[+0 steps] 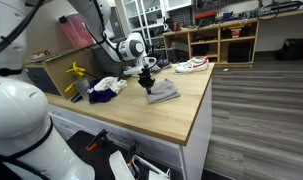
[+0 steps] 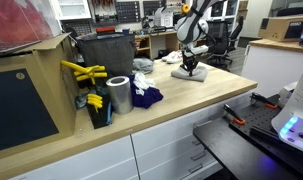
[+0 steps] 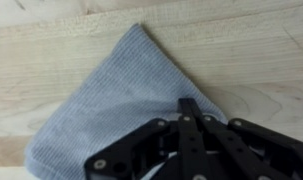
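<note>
**Pincer down on the grey cloth**

In an exterior view the pincer (image 1: 146,84) points straight down at the wooden table (image 1: 176,118). Its tips meet the grey cloth (image 1: 164,94), which spreads out from under them. Past the cloth lies a white and red thing (image 1: 192,65) that looks like a shoe. Near the pincer's opposite side is a blue cloth (image 1: 100,97).

In an exterior view from the table's other end, the pincer (image 2: 190,67) stands on the grey cloth (image 2: 191,74). The blue cloth (image 2: 144,97) and a metal can (image 2: 118,96) sit well apart from it.

In the wrist view the pincer (image 3: 188,105) enters from the bottom edge. Its fingers are drawn together with no gap showing, and the tips rest on the grey cloth (image 3: 111,100). The cloth fans out ahead of the tips, one corner pointing away. Whether fabric is nipped between them cannot be told.
</note>
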Robot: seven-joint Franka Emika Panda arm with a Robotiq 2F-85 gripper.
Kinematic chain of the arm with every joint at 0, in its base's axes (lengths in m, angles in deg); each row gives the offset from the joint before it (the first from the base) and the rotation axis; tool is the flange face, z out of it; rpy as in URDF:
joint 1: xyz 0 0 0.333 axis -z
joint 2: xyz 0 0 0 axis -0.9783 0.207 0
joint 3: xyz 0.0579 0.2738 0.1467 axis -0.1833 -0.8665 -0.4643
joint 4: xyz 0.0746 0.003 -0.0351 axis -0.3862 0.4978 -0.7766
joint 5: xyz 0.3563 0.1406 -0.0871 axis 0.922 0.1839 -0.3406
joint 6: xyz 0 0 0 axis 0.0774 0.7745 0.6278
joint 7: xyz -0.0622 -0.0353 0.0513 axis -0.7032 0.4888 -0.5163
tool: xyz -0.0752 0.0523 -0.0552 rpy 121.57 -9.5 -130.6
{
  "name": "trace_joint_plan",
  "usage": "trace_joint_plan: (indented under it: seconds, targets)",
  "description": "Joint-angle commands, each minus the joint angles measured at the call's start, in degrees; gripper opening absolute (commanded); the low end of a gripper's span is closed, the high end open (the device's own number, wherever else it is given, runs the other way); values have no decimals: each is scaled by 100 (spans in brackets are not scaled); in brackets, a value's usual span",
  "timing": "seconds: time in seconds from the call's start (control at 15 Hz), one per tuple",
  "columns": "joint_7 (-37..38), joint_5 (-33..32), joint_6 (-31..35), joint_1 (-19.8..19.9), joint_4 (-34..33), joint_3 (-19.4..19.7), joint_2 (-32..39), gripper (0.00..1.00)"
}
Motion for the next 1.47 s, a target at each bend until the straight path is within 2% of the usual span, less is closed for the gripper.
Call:
trace_joint_plan:
  seconds: [0.0, 0.47, 0.93, 1.4]
  targets:
    - [226, 22, 45, -35, 556, 113, -334, 0]
    - [479, -576, 408, -204, 974, 411, -358, 0]
    - [140, 14, 560, -170, 1046, -235, -328, 0]
    - [-536, 1191, 769, -79, 824, -1035, -205, 0]
